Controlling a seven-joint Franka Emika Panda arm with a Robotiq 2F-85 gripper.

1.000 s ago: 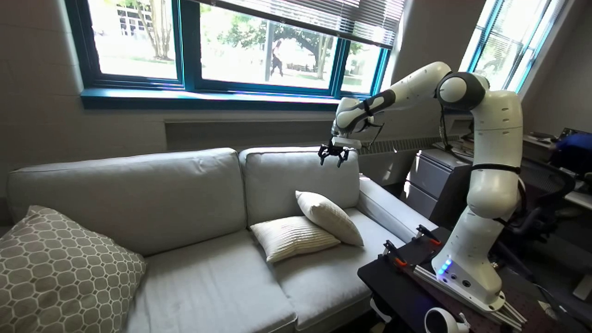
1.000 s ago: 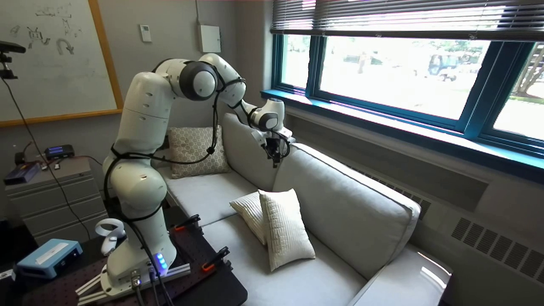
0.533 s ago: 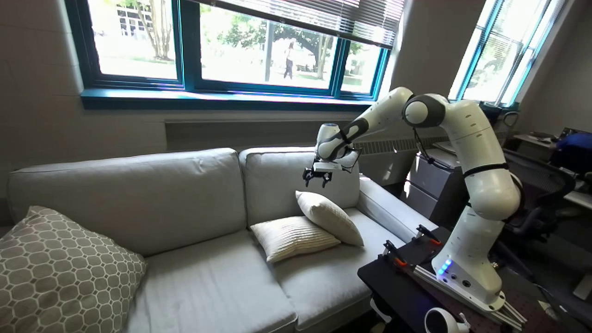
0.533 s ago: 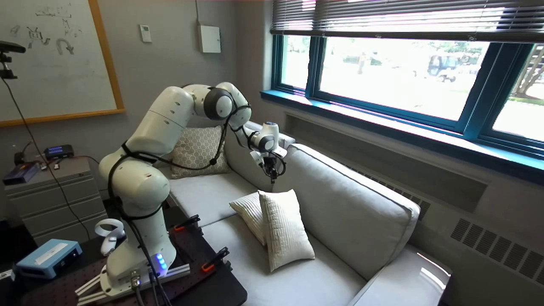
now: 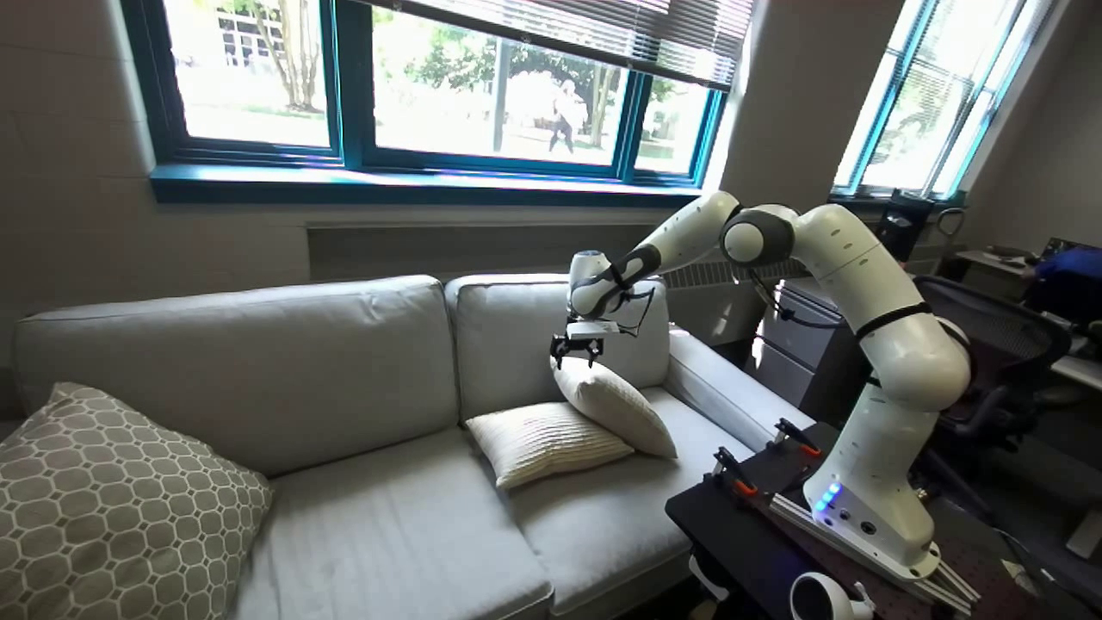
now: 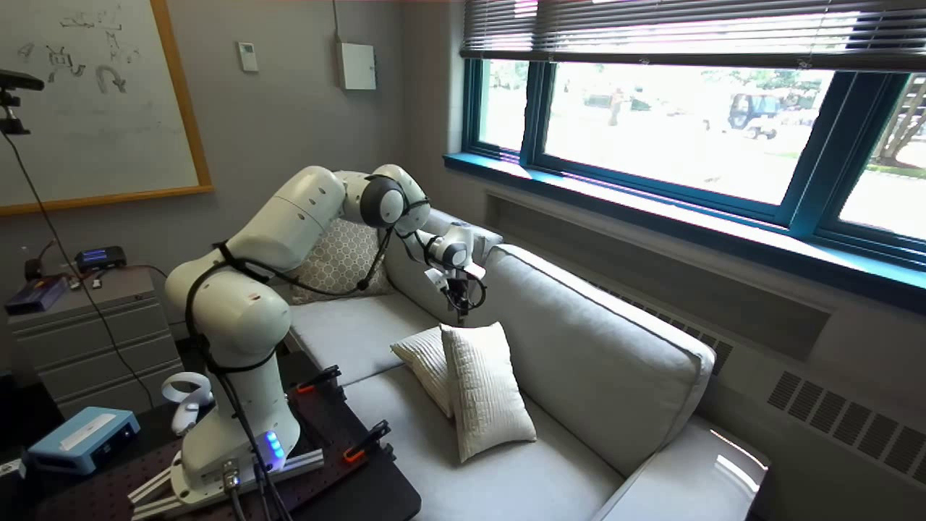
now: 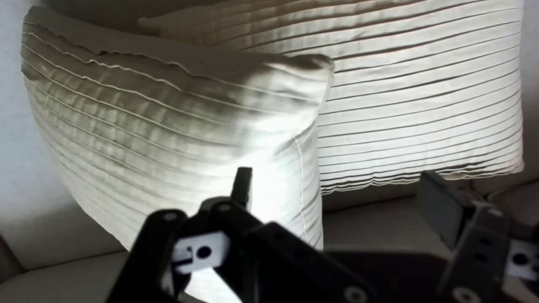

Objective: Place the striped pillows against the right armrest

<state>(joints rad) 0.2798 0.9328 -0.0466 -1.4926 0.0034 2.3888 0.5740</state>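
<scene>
Two cream striped pillows lie on the grey sofa. The upper pillow [image 5: 622,412] [image 6: 486,394] leans tilted on the lower pillow [image 5: 542,441] [image 6: 423,362], partly covering it. In the wrist view the upper pillow [image 7: 160,122] fills the left and the lower pillow [image 7: 425,97] the upper right. My gripper [image 5: 575,363] [image 6: 461,317] points down at the upper pillow's top corner. Its fingers [image 7: 336,179] are wide apart with nothing held. One finger overlaps the upper pillow in the wrist view; contact cannot be told. The armrest [image 5: 732,389] [image 6: 691,470] is beside the pillows' seat.
The sofa backrest [image 5: 508,336] rises just behind the gripper. A patterned pillow [image 5: 129,508] [image 6: 336,253] sits at the sofa's far end. The robot's black table [image 5: 732,525] with clamps [image 5: 736,472] stands at the sofa's front. A window sill [image 5: 387,185] runs behind.
The arm has come down and, in an exterior view, moved left, from above the backrest to the upper pillow's top corner. The gripper has stayed open. The pillows have not moved.
</scene>
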